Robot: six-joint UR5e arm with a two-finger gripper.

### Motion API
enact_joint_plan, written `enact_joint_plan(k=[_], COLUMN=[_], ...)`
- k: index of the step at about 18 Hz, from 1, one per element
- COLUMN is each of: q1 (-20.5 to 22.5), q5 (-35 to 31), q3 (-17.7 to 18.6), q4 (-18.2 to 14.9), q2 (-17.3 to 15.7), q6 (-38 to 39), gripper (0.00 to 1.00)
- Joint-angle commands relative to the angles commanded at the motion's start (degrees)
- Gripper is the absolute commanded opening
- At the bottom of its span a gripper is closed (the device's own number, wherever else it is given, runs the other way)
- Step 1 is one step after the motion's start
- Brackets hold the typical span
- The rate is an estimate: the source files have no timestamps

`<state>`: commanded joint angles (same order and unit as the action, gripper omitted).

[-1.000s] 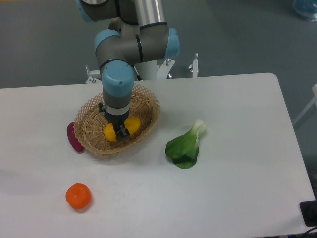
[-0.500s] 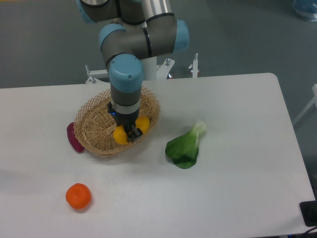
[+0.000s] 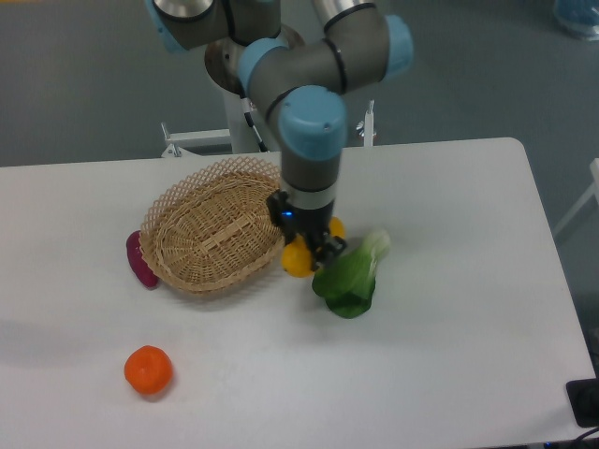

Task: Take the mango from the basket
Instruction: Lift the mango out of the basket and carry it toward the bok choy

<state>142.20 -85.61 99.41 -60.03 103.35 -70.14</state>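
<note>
My basket [image 3: 211,234] is rough woven wicker, my mango [image 3: 297,259] has smooth, slightly glossy skin, the desk [image 3: 449,309] looks matt white.

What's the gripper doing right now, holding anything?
Gripper: closed on the mango, holding it outside the basket, between its rim and the leafy green.

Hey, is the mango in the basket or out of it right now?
Out. The gripper holds the mango beside the basket, which looks empty.
</note>
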Motion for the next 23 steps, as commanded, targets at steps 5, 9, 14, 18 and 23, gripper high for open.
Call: enact_joint_plan(k=[5, 9, 14, 18, 23], q1=[0.6, 0.8, 2.1, 3.3, 3.4], q5=[-2.3, -3.5, -4.3, -4.3, -5.4], q3=[-3.3, -4.1, -5.1, -5.5, -6.2], q4=[0.2, 0.3, -0.1, 0.4, 0.6], q2=[2.1, 2.5, 2.6, 3.3, 4.3], q6=[-0.1, -0.1, -0.2, -0.2, -0.2], gripper=[0.54, 0.54, 0.55, 0.55, 0.55])
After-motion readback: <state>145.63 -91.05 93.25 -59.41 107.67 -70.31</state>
